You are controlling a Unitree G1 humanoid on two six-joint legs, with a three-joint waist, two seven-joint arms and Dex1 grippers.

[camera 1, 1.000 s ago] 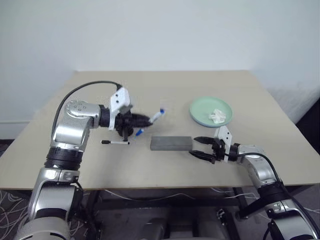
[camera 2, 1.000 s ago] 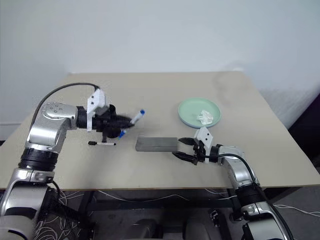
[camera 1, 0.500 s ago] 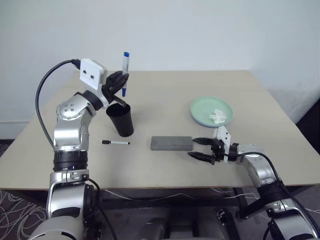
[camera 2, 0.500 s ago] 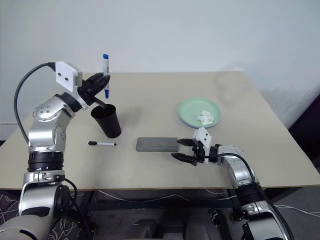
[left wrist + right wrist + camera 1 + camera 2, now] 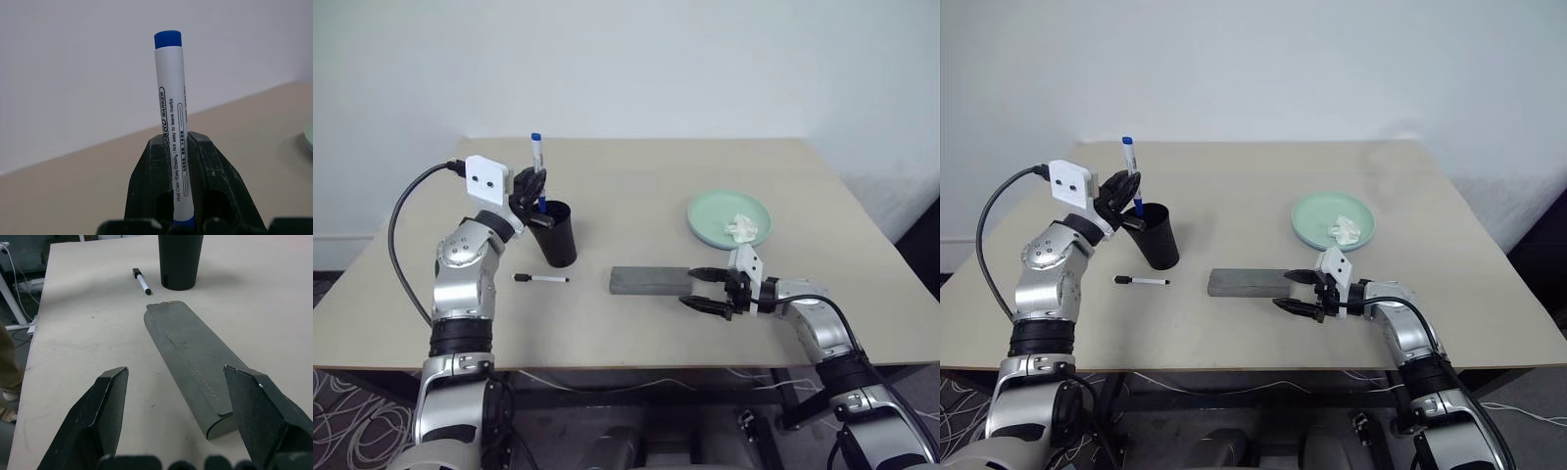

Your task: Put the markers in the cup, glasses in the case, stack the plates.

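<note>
My left gripper (image 5: 532, 184) is shut on the blue-capped marker (image 5: 171, 122), which it holds upright with the blue cap on top. The marker's lower end is at the mouth of the black cup (image 5: 555, 238). The black-capped marker (image 5: 541, 279) lies flat on the table in front of the cup. The grey case (image 5: 650, 280) lies closed at the table's middle. My right gripper (image 5: 706, 290) stands open at the case's right end, with its fingertips (image 5: 113, 387) either side of it and apart from it. The mint green plate (image 5: 710, 213) sits at the right. The glasses are out of view.
A crumpled white paper wad (image 5: 740, 227) lies on the green plate. The beige table (image 5: 636, 186) runs back to a white wall. Cables hang under the table's front edge (image 5: 607, 368).
My left gripper has turned the blue-capped marker from lying level to upright, lifted it over the cup, then brought it down to the cup's mouth. The right arm has kept still.
</note>
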